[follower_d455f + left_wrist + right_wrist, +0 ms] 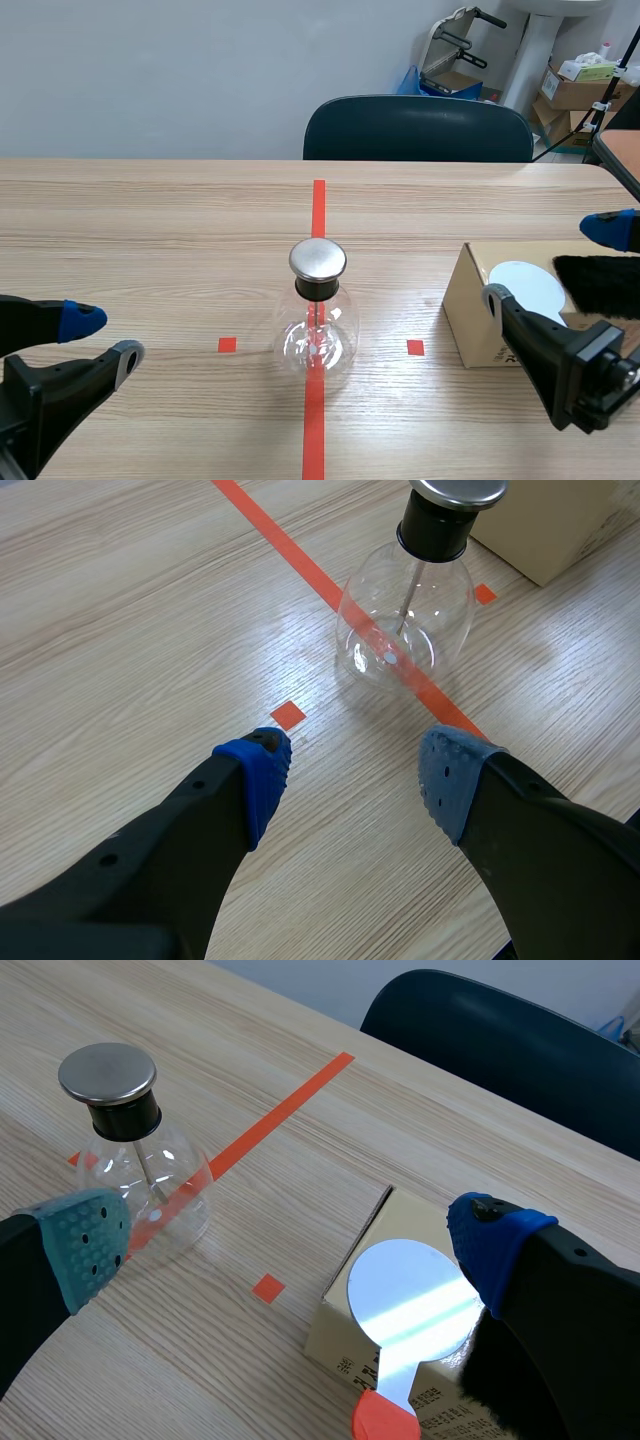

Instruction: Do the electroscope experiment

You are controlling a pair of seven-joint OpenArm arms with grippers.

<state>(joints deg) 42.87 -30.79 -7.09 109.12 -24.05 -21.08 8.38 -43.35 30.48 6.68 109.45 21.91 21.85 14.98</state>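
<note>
Electroscope untouched, both grippers empty

Left gripper (105, 336): low over the tabletop (150, 220), fingers part open, nothing between them. It sits beside the flask, well apart from it.

Flask (317, 325): clear glass, upright on the centre tape line between two orange squares. Metal cap (318, 259) on a black stopper, with a thin rod (405, 595) hanging inside. Nothing touches it.

Box (475, 315): cardboard, near the flask. On top lie a shiny disc (415, 1295) with an orange handle (385, 1422) and, just beside it, a patch of black fur (600, 285).

Right gripper (290, 1243): above the box, fingers wide apart and holding nothing. The disc lies ahead of them.

Step in hand, by my reading: the start, fetching the disc. To do it well:
- take the handle, not the shiny face, so any charge is kept
- lift straight up so the fur isn't dragged off
- rub the disc on the fur, then bring it to the cap gently; the round flask looks easy to tip
- left gripper could steady the flask low on the glass

Count: two grippers, one flask, one cap, one box, one disc, one fur patch, one chair (418, 128) beyond the tabletop.
</note>
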